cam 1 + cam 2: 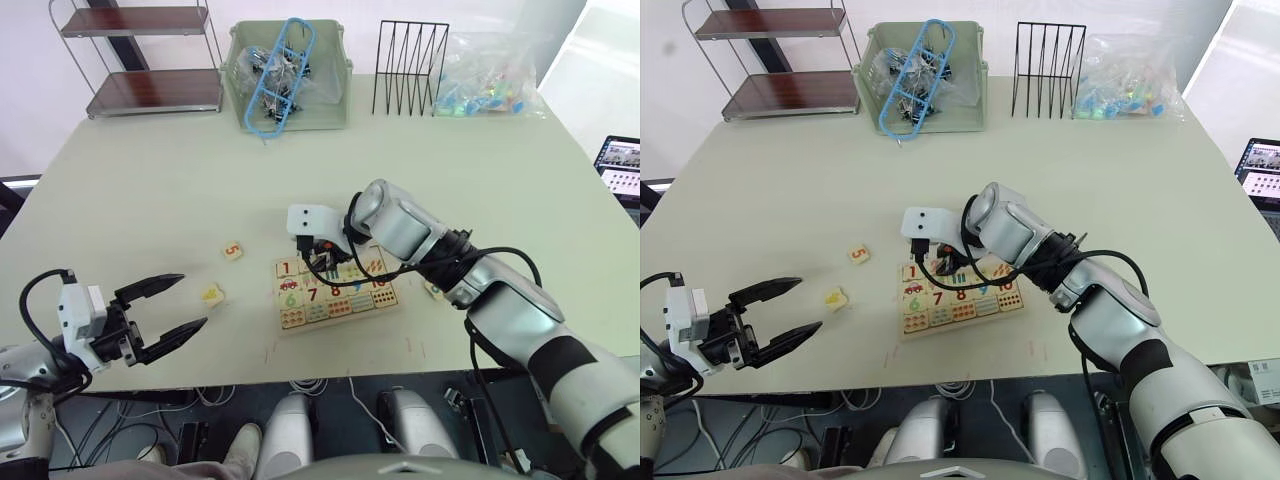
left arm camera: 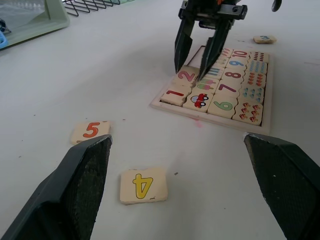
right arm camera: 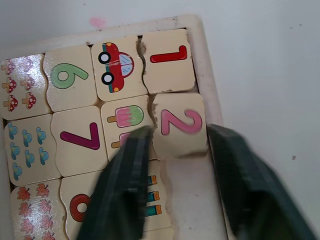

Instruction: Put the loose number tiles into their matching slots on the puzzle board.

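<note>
The puzzle board [image 1: 340, 303] lies near the table's front edge, right of centre. Tiles 1 [image 3: 167, 60] and 2 [image 3: 180, 125] sit in its top-row slots, the 2 slightly askew. My right gripper [image 2: 188, 74] stands open just above the 2, one finger on each side of it. Loose tile 5 [image 1: 232, 251] and loose tile 4 [image 1: 212, 295] lie on the table left of the board. Another loose tile [image 2: 264, 39] rests past the board's right side; its digit is unclear. My left gripper [image 1: 194, 300] is open and empty, low beside tile 4.
Along the far edge stand a two-level shelf [image 1: 140, 60], a green bin [image 1: 330, 110] holding a blue hanger, a black wire rack [image 1: 410, 68] and a clear bag of coloured pieces [image 1: 490, 75]. A laptop [image 1: 620, 165] sits beyond the table's right edge.
</note>
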`<state>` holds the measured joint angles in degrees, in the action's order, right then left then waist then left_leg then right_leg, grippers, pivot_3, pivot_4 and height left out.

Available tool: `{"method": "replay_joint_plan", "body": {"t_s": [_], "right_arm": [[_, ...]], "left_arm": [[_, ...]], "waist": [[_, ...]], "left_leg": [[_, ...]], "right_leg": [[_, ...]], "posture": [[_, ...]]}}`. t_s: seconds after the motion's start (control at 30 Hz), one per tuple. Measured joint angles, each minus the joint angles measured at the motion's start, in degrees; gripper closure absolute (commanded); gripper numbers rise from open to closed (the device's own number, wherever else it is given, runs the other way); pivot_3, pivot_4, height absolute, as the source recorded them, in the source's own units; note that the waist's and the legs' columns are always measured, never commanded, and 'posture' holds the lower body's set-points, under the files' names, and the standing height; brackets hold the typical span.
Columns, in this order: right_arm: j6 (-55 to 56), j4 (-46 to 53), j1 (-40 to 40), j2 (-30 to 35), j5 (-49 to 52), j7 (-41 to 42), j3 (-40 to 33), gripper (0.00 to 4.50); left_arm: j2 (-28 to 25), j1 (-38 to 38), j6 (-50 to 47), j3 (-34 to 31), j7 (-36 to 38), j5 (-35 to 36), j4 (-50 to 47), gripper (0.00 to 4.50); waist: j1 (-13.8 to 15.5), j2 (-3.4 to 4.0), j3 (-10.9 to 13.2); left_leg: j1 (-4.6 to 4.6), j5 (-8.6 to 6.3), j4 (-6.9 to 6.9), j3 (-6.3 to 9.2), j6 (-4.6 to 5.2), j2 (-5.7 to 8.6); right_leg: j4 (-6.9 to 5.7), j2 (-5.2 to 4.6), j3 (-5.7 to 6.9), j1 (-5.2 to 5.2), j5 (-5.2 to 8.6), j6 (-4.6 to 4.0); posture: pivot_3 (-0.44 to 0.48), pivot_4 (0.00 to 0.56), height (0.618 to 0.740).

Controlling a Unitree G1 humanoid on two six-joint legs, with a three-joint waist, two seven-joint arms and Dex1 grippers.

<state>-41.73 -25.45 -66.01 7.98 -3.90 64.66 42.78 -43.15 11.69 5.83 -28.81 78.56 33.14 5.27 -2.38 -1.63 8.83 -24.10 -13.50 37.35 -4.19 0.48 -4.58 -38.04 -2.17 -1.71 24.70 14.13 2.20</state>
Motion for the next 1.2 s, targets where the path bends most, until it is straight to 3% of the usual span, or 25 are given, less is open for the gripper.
{"method": "replay_joint_plan", "body": {"t_s": [0.03, 0.1, 0.5, 0.6, 0.8, 0.83, 1.2], "right_arm": [[0.1, 0.0, 0.0, 0.0, 0.0, 0.0, 0.0, 0.54], [0.6, 0.0, 0.0, 0.0, 0.0, 0.1, 0.0, 0.05], [-0.6, 1.6, 0.0, 1.8, 0.9, 1.6, -3.2, 0.05], [-1.4, 3.9, 0.9, 4.0, 1.4, 2.5, -4.6, 0.86], [-1.9, 5.0, 2.6, 5.5, 2.0, 2.6, -5.4, 4.01], [-1.8, 5.0, 2.8, 5.5, 2.0, 2.5, -5.4, 4.37], [2.0, 3.0, 4.8, 4.7, -0.5, 0.4, -5.3, 4.45]], "left_arm": [[0.0, 0.0, 0.0, 0.0, 0.0, 0.0, 0.0, 0.00], [0.0, 0.0, 0.0, 0.0, 0.0, 0.0, 0.0, 0.00], [0.0, -0.1, 0.0, 0.1, -0.1, 0.0, 0.0, 0.00], [0.0, -0.4, 0.0, 0.2, -0.3, 0.0, 0.0, 0.00], [0.0, -1.1, 0.0, 0.3, -0.3, 0.0, 0.0, 0.00], [0.0, -1.2, 0.0, 0.3, -0.3, 0.0, 0.0, 0.00], [0.0, -1.3, 0.0, 0.3, -0.6, -0.3, 0.0, 0.00]], "waist": [[0.0, 0.00, 0.0], [0.0, 0.00, 0.0], [0.0, 0.00, 0.0], [0.0, -0.01, 0.0], [-0.1, 0.00, 0.0], [-0.1, 0.00, 0.0], [0.0, 0.00, 0.0]], "left_leg": [[0.00, 0.00, 0.00, 0.00, 0.00, 0.00], [0.00, 0.00, 0.00, 0.00, 0.00, 0.00], [-0.01, 0.00, 0.00, 0.00, 0.00, 0.00], [-0.02, 0.00, 0.00, 0.01, 0.00, 0.00], [-0.02, 0.00, 0.00, 0.01, 0.00, 0.00], [-0.02, 0.00, 0.00, 0.02, 0.00, 0.00], [-0.05, 0.00, 0.00, 0.02, 0.00, 0.00]], "right_leg": [[0.00, 0.00, 0.00, 0.00, 0.00, 0.00], [0.00, 0.00, 0.00, 0.00, 0.00, 0.00], [0.01, 0.00, 0.00, 0.00, 0.00, 0.00], [0.01, 0.00, 0.01, 0.00, 0.00, 0.00], [0.00, 0.01, 0.01, 0.01, 0.00, 0.00], [0.00, 0.01, 0.01, 0.02, 0.00, 0.00], [0.01, 0.01, 0.02, 0.02, -0.01, 0.01]], "posture": [[0.000, 0.150, 0.740], [0.000, 0.150, 0.740], [0.000, 0.150, 0.740], [0.000, 0.150, 0.740], [0.000, 0.150, 0.740], [0.000, 0.150, 0.740], [0.000, 0.150, 0.740]]}}
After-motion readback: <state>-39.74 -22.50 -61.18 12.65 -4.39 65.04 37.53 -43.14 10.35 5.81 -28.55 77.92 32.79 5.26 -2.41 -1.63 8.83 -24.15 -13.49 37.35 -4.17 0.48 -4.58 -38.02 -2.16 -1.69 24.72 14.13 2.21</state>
